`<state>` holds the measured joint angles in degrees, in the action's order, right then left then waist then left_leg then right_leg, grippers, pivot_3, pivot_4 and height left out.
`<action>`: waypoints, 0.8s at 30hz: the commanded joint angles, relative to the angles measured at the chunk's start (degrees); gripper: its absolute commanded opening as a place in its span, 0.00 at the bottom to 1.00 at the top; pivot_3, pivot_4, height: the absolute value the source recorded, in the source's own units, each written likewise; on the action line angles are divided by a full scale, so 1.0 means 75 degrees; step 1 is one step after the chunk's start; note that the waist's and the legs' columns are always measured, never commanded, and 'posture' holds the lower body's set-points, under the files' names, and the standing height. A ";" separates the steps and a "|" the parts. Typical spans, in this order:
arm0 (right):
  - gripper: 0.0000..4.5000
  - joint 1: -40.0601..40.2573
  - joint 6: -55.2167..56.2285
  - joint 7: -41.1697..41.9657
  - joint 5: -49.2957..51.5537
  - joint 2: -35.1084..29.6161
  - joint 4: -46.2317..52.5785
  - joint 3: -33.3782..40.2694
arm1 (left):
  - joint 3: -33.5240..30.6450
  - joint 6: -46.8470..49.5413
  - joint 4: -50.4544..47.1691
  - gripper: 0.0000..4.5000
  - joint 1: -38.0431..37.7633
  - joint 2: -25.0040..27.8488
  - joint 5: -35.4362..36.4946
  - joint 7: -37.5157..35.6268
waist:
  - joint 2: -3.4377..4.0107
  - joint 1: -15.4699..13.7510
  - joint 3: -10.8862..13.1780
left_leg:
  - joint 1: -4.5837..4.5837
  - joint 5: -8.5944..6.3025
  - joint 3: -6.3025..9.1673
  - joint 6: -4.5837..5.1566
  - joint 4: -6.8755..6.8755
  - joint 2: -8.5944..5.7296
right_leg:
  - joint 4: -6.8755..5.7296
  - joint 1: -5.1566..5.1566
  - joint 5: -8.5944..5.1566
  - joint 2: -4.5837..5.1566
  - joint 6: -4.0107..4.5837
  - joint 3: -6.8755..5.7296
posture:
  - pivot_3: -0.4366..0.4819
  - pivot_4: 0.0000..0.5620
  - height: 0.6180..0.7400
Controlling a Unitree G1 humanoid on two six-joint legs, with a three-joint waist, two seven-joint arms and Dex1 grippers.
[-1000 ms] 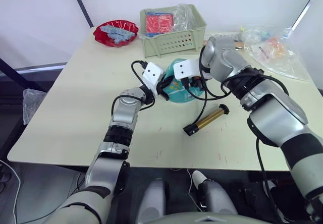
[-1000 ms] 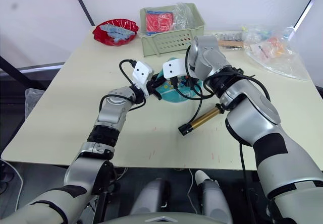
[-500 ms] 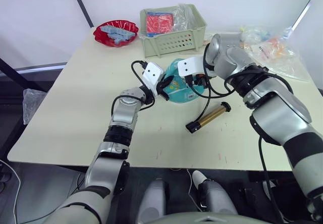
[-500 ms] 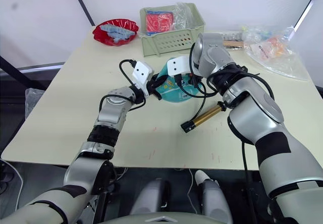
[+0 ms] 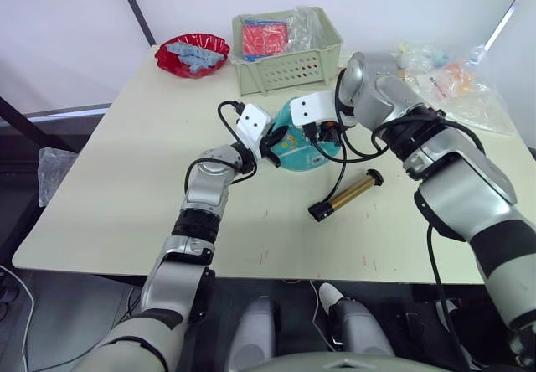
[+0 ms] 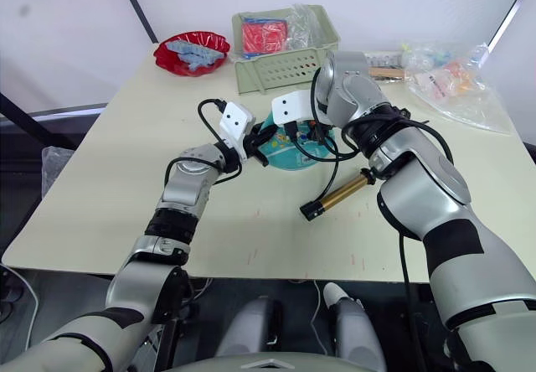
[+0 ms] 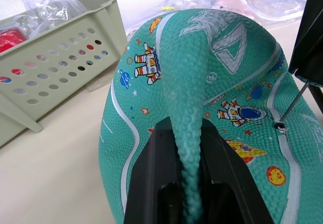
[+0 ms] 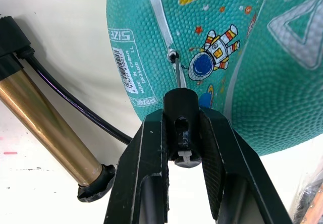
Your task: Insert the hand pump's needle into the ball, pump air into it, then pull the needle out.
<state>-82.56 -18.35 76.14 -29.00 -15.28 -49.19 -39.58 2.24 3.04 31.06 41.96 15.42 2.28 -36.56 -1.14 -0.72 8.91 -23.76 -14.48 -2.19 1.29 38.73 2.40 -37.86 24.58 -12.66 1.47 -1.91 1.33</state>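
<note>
The teal ball (image 5: 295, 144) lies soft and part-flat on the table's middle. My left gripper (image 7: 184, 133) is shut on a raised fold of the ball's skin, at the ball's left side (image 5: 270, 147). From the ball's right side, my right gripper (image 8: 180, 115) is shut on the needle's black fitting (image 8: 180, 102). The needle (image 8: 176, 71) points at the ball's valve hole (image 8: 173, 57), its tip touching the hole while most of the pin shows. The hand pump (image 5: 345, 194) lies flat on the table, near side right of the ball. Its black hose (image 5: 337, 171) curves up to my right gripper (image 5: 322, 133).
A green basket (image 5: 289, 70) with packets stands just behind the ball. A red bowl (image 5: 193, 54) sits at the back left and plastic bags (image 5: 452, 83) lie at the back right. Bare tabletop (image 5: 126, 179) stretches left and to the front edge.
My right wrist has risen a little over the ball, and the pump has slid slightly right with its hose. The left arm and the ball have stayed put.
</note>
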 commanded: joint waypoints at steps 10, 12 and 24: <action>0.08 -0.0058 0.0097 0.0008 -0.0111 -0.0042 0.0190 0.0089 | 0.0362 0.0242 0.0301 0.00 -0.0322 -0.0089 -0.0150 -0.0172 | 0.0000 -0.0001 0.0000 | 0.0000 0.0000 0.0000 0.0000 0.0000 0.0000 | 0.0000 0.0000 0.0000 0.0000 0.0000 0.0000 | 0.48 0.27 0.98; 0.08 -0.0031 0.0106 0.0003 -0.0127 -0.0044 0.0193 0.0080 | 0.0360 0.0251 0.0281 0.00 -0.0334 -0.0087 -0.0149 -0.0168 | 0.0000 -0.0001 0.0000 | 0.0000 0.0000 0.0000 0.0000 0.0000 0.0000 | 0.0000 0.0000 0.0000 0.0000 0.0000 0.0000 | 0.48 0.27 0.98; 0.08 0.0017 0.0201 -0.0088 -0.0243 -0.0015 0.0027 0.0065 | 0.0361 0.0262 0.0260 0.00 -0.0355 -0.0081 -0.0143 -0.0177 | 0.0000 0.0001 0.0000 | 0.0000 0.0000 -0.0001 0.0000 0.0000 0.0000 | 0.0001 0.0000 0.0000 0.0000 0.0000 0.0000 | 0.48 0.27 0.98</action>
<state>-81.89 -17.28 75.63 -30.32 -15.26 -49.68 -39.63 2.24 3.05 30.53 41.59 15.48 2.28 -36.55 -1.14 -0.71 8.91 -23.76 -14.48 -2.19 1.28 38.73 2.40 -37.86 24.58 -12.66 1.47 -1.90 1.33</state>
